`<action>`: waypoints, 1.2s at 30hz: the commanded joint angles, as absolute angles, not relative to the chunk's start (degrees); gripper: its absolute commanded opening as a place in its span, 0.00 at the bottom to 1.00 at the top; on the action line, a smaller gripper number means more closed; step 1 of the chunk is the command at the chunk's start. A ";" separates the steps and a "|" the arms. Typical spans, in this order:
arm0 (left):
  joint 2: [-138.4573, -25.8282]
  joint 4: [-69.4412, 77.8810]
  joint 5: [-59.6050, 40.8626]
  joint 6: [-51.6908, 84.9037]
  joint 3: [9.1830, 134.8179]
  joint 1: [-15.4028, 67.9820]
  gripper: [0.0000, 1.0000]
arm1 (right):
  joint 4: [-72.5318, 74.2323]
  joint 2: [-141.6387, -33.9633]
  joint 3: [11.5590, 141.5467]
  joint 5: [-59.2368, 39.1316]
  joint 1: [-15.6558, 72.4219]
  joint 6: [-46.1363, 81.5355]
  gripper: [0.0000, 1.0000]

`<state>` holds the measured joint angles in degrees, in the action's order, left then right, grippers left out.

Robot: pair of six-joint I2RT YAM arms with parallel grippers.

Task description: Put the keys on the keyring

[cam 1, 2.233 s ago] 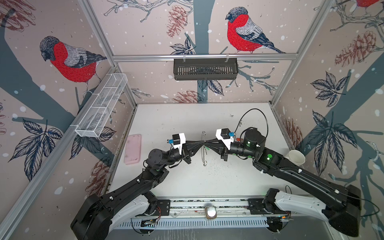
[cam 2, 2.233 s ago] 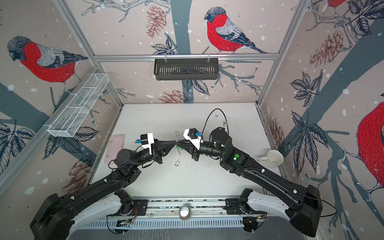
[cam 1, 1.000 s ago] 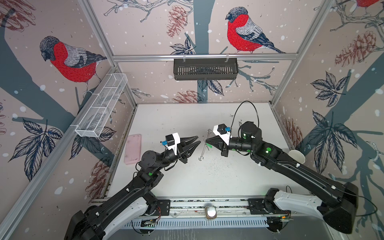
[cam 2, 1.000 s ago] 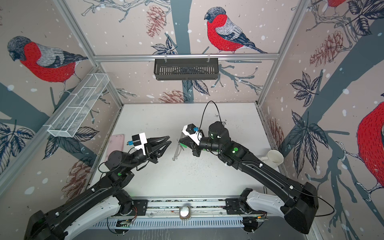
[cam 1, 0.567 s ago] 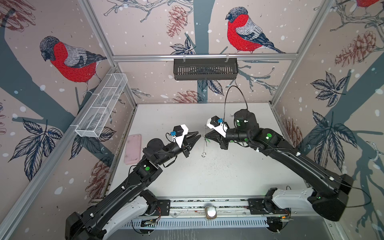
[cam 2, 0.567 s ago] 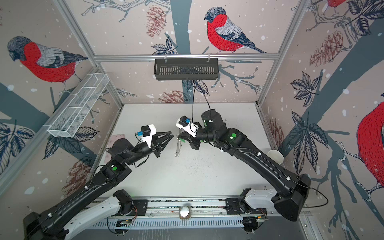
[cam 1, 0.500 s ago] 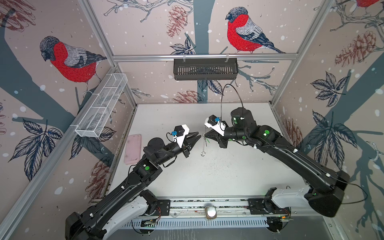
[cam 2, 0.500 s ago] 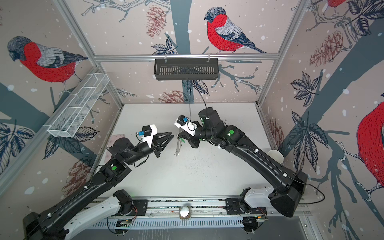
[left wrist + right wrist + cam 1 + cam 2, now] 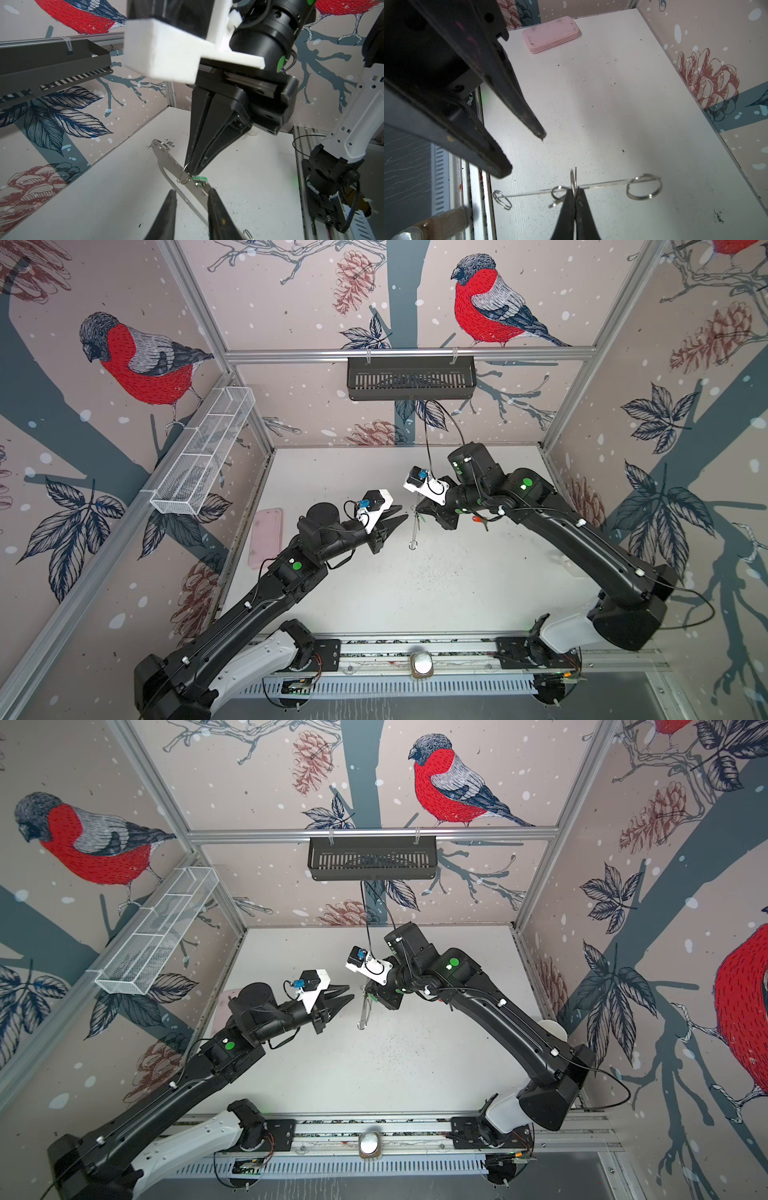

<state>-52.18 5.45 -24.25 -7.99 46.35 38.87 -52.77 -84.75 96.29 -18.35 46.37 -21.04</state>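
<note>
R gripper: fingers together, clamped on small ring of keyring. Keyring held up over table, edge-on in both top views. Green-tag key at keyring, just by R tips. L gripper: fingers apart, empty, tips near keyring; touching or not, cannot tell. Pink case flat on table, L side.

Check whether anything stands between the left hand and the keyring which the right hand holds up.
Nothing visible does. The left hand points, jaws parted, at the keyring, with only open air between them. The right hand grips it from the far side, out of the way.
</note>
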 commanded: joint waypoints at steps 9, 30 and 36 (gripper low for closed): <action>-56.99 4.66 -30.26 -15.67 49.93 38.85 0.34 | -53.44 -84.15 96.25 -22.65 46.49 -23.72 0.00; -63.00 -4.48 -36.57 -20.75 56.80 37.92 0.15 | -52.44 -81.30 94.59 -24.93 46.46 -24.72 0.00; -64.07 -5.43 -37.31 -21.42 56.83 37.79 0.06 | -52.18 -80.66 94.50 -25.66 46.40 -24.96 0.00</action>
